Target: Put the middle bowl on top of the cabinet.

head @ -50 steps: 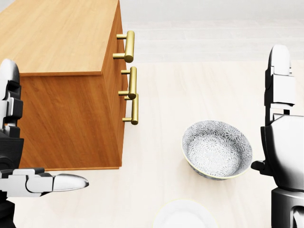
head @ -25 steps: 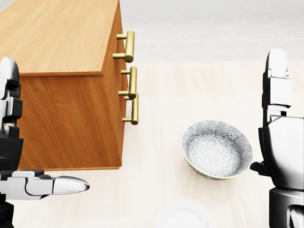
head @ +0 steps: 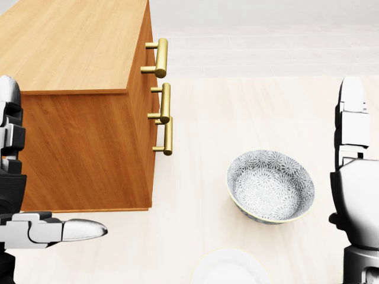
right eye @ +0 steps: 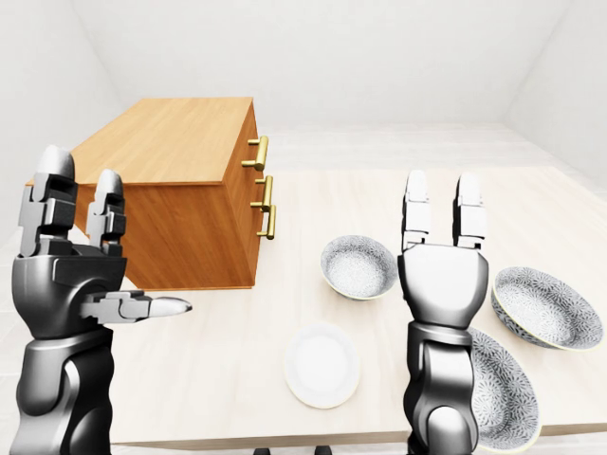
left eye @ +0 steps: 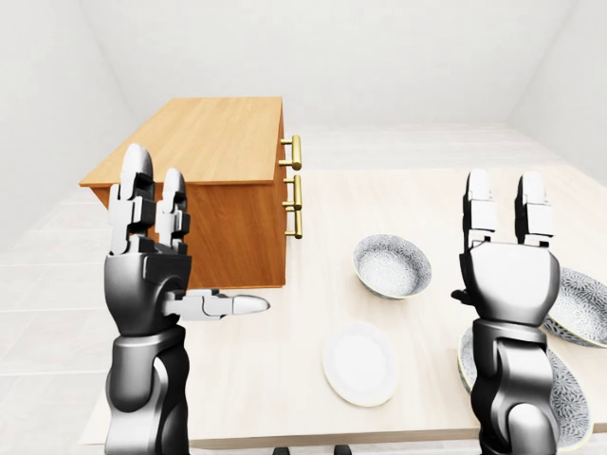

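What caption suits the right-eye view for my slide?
Left robot hand and right robot hand raised open over a table bearing a wooden cabinet, patterned bowls and a white plate.

A bare simulated room is shown, white walls (right eye: pixel 332 57) up top. Home dining is suggested: wooden cabinet (right eye: pixel 161 142) upper left, patterned bowls (right eye: pixel 358 266) on a pale table (right eye: pixel 218 365).

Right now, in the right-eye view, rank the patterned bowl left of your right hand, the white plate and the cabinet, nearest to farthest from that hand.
1. The patterned bowl, just left of the right hand.
2. The white plate, lower left.
3. The cabinet, far left.
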`<state>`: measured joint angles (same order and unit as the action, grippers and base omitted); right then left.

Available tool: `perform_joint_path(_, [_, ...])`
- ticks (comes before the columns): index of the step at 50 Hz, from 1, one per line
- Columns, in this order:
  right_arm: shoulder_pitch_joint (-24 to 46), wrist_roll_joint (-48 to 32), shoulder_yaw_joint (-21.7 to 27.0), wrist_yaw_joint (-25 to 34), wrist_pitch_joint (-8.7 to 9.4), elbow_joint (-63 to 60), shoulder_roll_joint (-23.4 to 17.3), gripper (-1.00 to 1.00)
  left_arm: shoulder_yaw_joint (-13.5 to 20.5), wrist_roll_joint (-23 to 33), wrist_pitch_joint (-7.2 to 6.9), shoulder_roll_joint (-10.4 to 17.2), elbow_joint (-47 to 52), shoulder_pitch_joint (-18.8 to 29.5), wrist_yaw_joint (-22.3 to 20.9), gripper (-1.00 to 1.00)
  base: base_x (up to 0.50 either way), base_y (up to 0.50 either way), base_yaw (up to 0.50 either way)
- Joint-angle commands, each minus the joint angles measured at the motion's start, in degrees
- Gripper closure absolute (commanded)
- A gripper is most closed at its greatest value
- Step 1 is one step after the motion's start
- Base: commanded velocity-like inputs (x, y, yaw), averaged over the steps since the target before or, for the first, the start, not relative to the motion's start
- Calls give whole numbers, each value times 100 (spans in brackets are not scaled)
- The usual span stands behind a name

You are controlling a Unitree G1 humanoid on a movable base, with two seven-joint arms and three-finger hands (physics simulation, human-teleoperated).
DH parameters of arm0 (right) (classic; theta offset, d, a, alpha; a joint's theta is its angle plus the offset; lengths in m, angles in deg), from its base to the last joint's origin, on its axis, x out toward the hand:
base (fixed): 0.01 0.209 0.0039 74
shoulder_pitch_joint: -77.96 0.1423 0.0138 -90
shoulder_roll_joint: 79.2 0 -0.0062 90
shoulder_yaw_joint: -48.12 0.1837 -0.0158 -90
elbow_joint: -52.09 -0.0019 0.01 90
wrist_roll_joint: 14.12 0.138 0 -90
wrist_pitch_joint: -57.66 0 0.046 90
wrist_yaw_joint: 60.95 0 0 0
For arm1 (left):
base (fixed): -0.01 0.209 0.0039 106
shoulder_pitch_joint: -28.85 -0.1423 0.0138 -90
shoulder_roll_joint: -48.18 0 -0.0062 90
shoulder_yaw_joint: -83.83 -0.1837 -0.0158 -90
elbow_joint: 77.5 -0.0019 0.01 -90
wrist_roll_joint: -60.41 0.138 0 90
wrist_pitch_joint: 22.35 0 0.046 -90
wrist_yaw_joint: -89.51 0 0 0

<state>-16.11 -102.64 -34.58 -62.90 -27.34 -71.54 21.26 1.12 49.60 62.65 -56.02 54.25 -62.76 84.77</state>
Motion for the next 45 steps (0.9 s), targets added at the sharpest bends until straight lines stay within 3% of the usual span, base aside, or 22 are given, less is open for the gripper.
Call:
perform_joint_path(1, [-203,5,521,110,0,-248,-179,-100,-75,336,0,185,-42,4,-43,-100,0,0,0])
perform_joint_path(13, [-206,184,1265,273,0,-411,-255,-100,-303,529,0,27,233,-114,-216,-100,0,0,0])
perform_joint_path(19, [-380,28,1389,-239,0,-48,-51,-100,-263,581,0,11,260,-117,-240,-100,0,0,0])
perform_joint_path(24, [-551,131,1711,-454,0,85,-114,-100,-231,613,0,0,342,-63,-228,-100,0,0,0])
perform_joint_path(45, [-649,462,2618,-558,0,259,-385,-100,-375,745,0,-35,296,-168,-311,-100,0,0,0])
